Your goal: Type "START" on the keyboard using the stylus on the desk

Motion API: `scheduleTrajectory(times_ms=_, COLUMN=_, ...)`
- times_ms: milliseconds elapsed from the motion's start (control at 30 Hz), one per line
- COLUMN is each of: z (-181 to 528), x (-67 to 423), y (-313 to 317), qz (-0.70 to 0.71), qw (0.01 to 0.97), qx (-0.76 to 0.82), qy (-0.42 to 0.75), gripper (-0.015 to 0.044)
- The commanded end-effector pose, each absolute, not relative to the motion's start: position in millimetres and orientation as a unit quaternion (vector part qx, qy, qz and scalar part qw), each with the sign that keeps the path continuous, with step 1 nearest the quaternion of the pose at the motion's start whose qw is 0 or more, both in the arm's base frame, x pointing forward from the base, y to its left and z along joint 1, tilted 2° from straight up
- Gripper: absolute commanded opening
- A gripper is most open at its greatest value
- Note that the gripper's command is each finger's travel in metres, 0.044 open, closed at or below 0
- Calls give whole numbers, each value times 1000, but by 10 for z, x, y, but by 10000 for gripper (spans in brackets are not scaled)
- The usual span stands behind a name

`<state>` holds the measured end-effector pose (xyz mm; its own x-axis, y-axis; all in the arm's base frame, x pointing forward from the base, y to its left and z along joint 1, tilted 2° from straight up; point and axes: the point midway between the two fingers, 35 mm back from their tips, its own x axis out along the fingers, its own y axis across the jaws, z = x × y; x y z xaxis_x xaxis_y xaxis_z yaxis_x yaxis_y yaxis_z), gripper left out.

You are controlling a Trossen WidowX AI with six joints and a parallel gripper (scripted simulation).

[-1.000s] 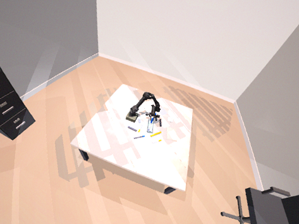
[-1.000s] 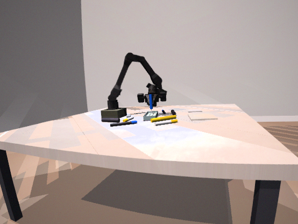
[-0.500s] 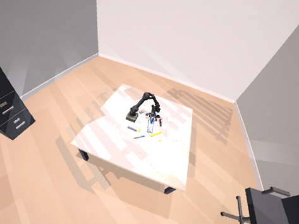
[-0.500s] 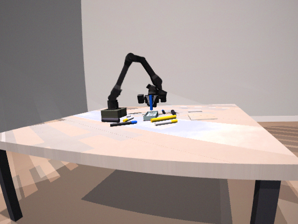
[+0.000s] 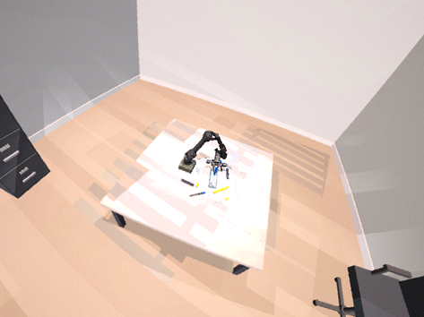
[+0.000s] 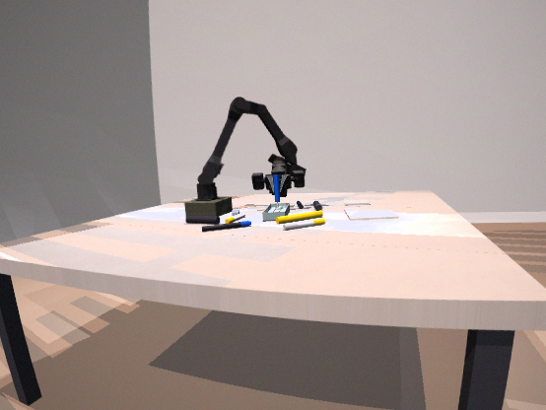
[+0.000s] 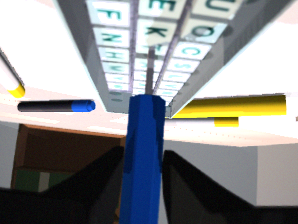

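My gripper point(image 6: 277, 189) point(image 5: 216, 166) point(image 7: 143, 157) is shut on the blue stylus point(image 6: 277, 188) point(image 7: 143, 150) and holds it upright, tip down. The stylus tip reaches down over the small light keyboard point(image 6: 275, 213) point(image 5: 214, 180) point(image 7: 150, 45) on the desk. In the wrist view the thin tip runs along the keyboard's middle row of keys, and I cannot tell which key it is over or whether it touches. The keys are pale with green letters.
A yellow marker point(image 6: 299, 217) point(image 7: 235, 106) and a white pen with a yellow cap point(image 6: 304, 224) lie right of the keyboard. A black pen with a blue cap point(image 6: 227, 226) point(image 7: 55, 106) lies left of it, near the arm's base point(image 6: 208, 209). A flat white pad point(image 6: 371, 214) lies further right.
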<state>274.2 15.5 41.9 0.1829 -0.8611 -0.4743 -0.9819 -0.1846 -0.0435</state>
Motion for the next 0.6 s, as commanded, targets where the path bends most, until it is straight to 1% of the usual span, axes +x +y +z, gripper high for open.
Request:
scheduleTrajectory(times_ms=0, z=466, x=2731, y=155, qz=176, qw=172, qx=-748, qy=616, gripper=81)
scheduleTrajectory(times_ms=200, z=745, x=2719, y=159, qz=176, qw=172, qx=-748, qy=616, gripper=81)
scheduleTrajectory(times_ms=367, z=750, x=2720, y=155, qz=176, qw=171, qx=-750, qy=614, gripper=84)
scheduleTrajectory(times_ms=567, z=750, x=2720, y=155, qz=176, qw=171, qx=-750, qy=614, gripper=44)
